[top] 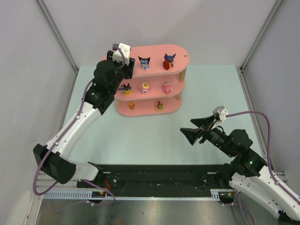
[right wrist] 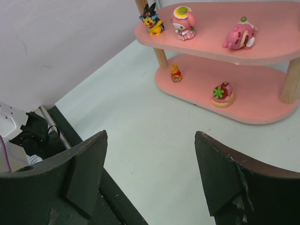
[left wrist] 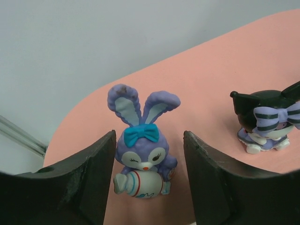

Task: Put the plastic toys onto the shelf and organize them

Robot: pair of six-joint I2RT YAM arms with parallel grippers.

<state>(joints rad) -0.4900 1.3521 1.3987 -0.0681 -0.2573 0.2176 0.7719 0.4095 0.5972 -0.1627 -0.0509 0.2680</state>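
A blue-purple rabbit (left wrist: 143, 154) stands upright on the left end of the pink shelf's top board (left wrist: 211, 79). My left gripper (left wrist: 149, 140) is open around it, with a gap on the right side. In the top view the left gripper (top: 125, 63) hides the rabbit. A black-eared toy (left wrist: 265, 122) stands to the rabbit's right. The top board (top: 154, 51) also holds a red-purple toy (top: 168, 61). The middle tier has a yellow-black toy (right wrist: 151, 21), a white one (right wrist: 183, 21) and a pink one (right wrist: 240, 35). An orange toy (right wrist: 176, 73) and a strawberry piece (right wrist: 222, 93) sit on the bottom tier. My right gripper (top: 187, 127) hangs open and empty over the table.
The shelf stands at the back of the pale table (top: 140, 136), close to the rear wall. Light wooden posts (right wrist: 290, 79) join its tiers. A black rail (top: 154, 176) runs along the near edge between the arm bases. Grey walls close in the left and right sides.
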